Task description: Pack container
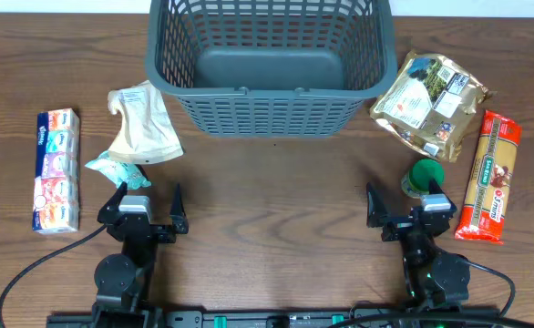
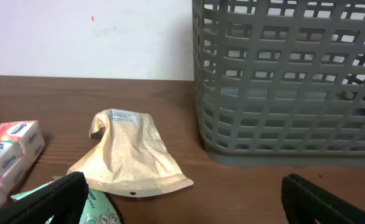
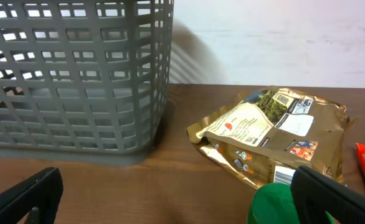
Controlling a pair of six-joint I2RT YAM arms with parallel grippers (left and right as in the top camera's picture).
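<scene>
The dark grey slotted basket (image 1: 265, 64) stands at the back centre, nothing visible inside; it also shows in the left wrist view (image 2: 288, 81) and the right wrist view (image 3: 76, 74). My left gripper (image 1: 148, 202) is open and empty at the front left, its fingers (image 2: 182, 199) wide apart, just in front of a beige pouch (image 1: 144, 123) and a teal packet (image 1: 112, 167). My right gripper (image 1: 402, 205) is open and empty at the front right, with a green lid (image 1: 424, 175) beside its right finger (image 3: 170, 199).
A tissue multipack (image 1: 56, 169) lies at the far left. A gold foil bag (image 1: 428, 102) lies right of the basket and a red-orange pasta packet (image 1: 489, 177) at the far right. Bare wooden table lies between the grippers and the basket.
</scene>
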